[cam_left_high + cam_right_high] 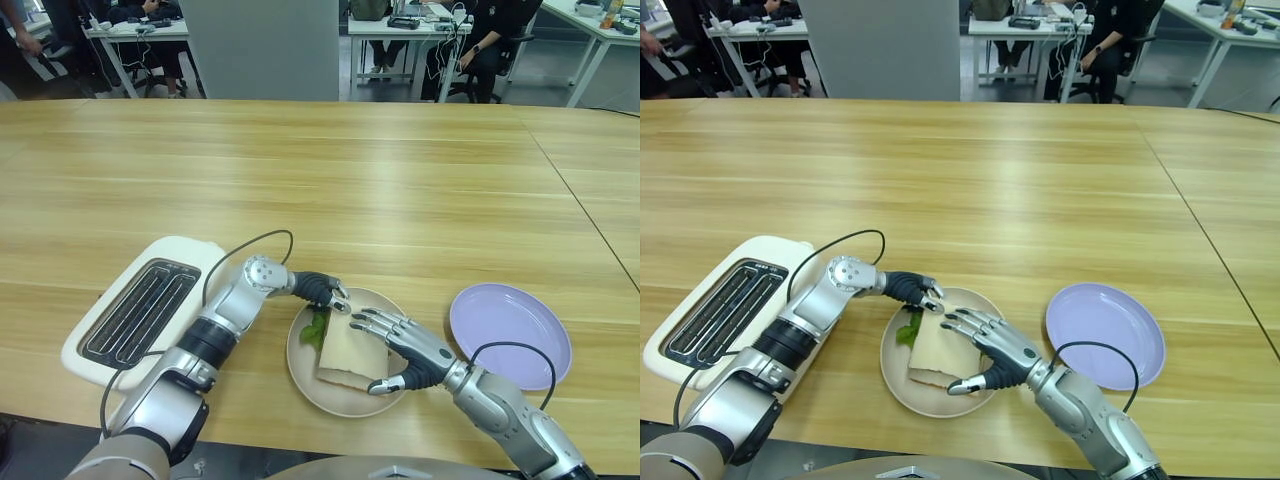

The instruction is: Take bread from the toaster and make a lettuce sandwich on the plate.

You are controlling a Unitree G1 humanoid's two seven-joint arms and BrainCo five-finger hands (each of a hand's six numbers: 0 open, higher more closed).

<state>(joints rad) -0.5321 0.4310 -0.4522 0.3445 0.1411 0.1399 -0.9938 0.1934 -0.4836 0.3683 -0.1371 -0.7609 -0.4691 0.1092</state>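
So the big wooden table [400, 180] takes up most of the frame, with plenty of bare wood across the upper half for pulling arms back. The white toaster [140, 310] sits lower left and its slots look empty. A purple plate [510, 335] is lower right, just beside the tan plate [303, 368] at lower centre.

The bread [348, 352] lies flat on the tan plate, long side running roughly top to bottom of the frame. It looks like a stacked sandwich already.

The right hand [415, 350] comes in from the lower right. Its fingers are spread nearly straight over the bread's right edge and its thumb is by the lower corner, so it's hovering over the bread rather than clearly gripping. The left hand [318, 290] is at the plate's upper-left rim. Its fingers are curled and the tips are at the bread's top corner, pinching the top slice.

A bit of lettuce [316, 330] pokes out on the left, nearer the left hand. Any nudge pushes toward that rim, so tucking it in is probably what's left.
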